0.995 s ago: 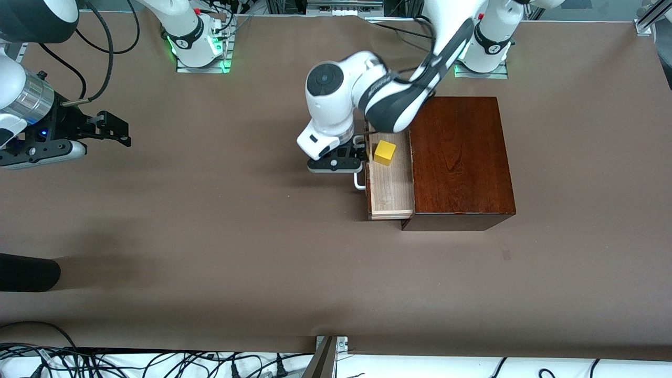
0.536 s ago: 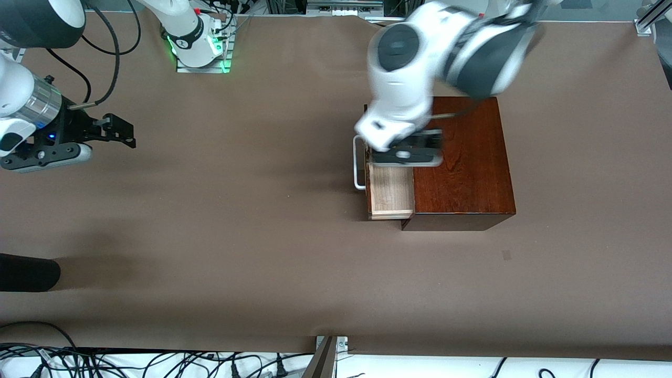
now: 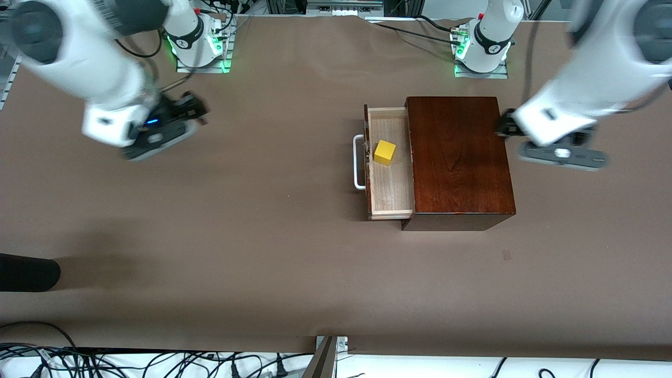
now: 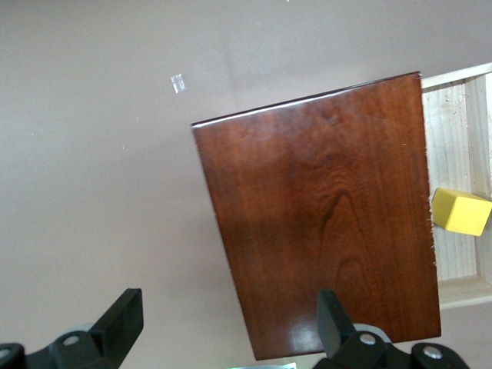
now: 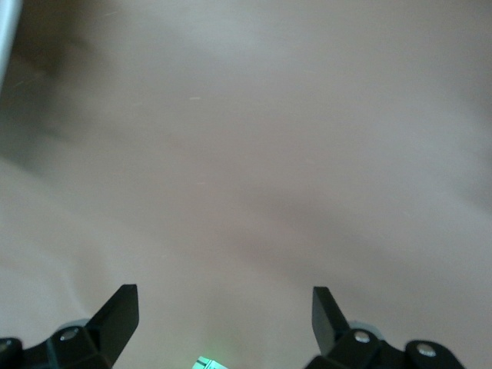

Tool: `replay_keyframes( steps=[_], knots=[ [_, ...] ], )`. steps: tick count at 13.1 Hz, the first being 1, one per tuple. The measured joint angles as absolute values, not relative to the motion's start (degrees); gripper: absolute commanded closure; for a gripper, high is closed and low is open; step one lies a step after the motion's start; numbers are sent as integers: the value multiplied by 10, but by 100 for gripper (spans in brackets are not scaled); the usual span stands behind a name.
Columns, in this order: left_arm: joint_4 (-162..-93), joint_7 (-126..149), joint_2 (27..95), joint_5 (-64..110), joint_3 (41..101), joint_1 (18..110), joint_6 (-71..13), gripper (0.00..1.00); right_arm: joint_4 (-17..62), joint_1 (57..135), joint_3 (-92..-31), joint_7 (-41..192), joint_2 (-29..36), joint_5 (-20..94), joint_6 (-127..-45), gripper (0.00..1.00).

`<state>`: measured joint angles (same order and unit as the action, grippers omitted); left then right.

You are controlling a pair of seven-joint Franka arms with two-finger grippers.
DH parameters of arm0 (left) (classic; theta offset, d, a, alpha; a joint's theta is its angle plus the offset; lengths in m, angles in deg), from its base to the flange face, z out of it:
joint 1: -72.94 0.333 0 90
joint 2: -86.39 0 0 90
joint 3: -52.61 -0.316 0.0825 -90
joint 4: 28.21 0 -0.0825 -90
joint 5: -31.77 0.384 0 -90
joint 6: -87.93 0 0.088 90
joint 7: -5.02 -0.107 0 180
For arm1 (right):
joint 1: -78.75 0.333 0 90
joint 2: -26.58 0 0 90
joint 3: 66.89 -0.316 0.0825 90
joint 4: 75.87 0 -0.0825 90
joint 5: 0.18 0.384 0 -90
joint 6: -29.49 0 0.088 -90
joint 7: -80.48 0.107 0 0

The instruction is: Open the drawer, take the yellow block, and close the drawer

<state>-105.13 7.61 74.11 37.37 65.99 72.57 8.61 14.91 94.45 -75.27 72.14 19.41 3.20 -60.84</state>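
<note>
The drawer [image 3: 389, 184] stands pulled out of the mahogany box [image 3: 459, 157], its white handle [image 3: 358, 163] toward the right arm's end. The yellow block [image 3: 385, 152] lies in the pale tray, free of both grippers. My left gripper [image 3: 562, 154] hangs open and empty over the table beside the box, toward the left arm's end. In the left wrist view the left gripper [image 4: 228, 323] is over the box [image 4: 323, 215] edge, with the yellow block [image 4: 461, 211] and drawer [image 4: 453, 146] off to one side. My right gripper [image 3: 155, 140] is open over bare table, as the right wrist view shows [image 5: 223, 311].
A dark rounded object [image 3: 26, 273] lies at the table's edge near the right arm's end, nearer the front camera. Cables run along the near edge [image 3: 157, 362]. Both arm bases [image 3: 197, 42] [image 3: 485, 42] stand along the table's edge farthest from the front camera.
My left gripper left the drawer handle, rose over the box and swung to the left arm's end. The right arm swung in toward the middle. The drawer stays open and the block shows again.
</note>
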Motion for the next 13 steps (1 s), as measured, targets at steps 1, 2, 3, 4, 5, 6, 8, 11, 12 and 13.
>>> replay_keyframes(
  steps=[1,2,3,4,5,6,8,11,12,13],
  knots=[
    [-1053,69,744,367,655,741,86,0,149,949,-784,720,194,33,-609,0],
    [-1059,67,749,360,638,745,86,0,149,957,-819,720,191,33,-618,0],
    [-1071,60,758,348,613,745,82,0,149,969,-845,719,185,33,-638,0],
    [-1094,43,775,336,590,745,66,0,147,989,-862,718,174,33,-664,0],
    [-1126,22,798,329,567,745,41,0,139,1018,-869,717,157,29,-684,0],
    [-1161,5,823,327,547,744,9,0,124,1052,-871,716,136,17,-698,0],
    [-1217,-7,863,325,525,740,-62,0,75,1112,-871,717,82,-9,-717,0],
    [-1247,-7,882,325,498,716,-97,0,7,1172,-871,715,-7,-52,-772,0],
    [-1247,-7,881,325,496,713,-98,0,-7,1190,-870,715,-35,-73,-798,0],
    [-1247,-7,880,325,495,712,-99,0,-18,1204,-870,715,-59,-91,-822,0]
  ],
)
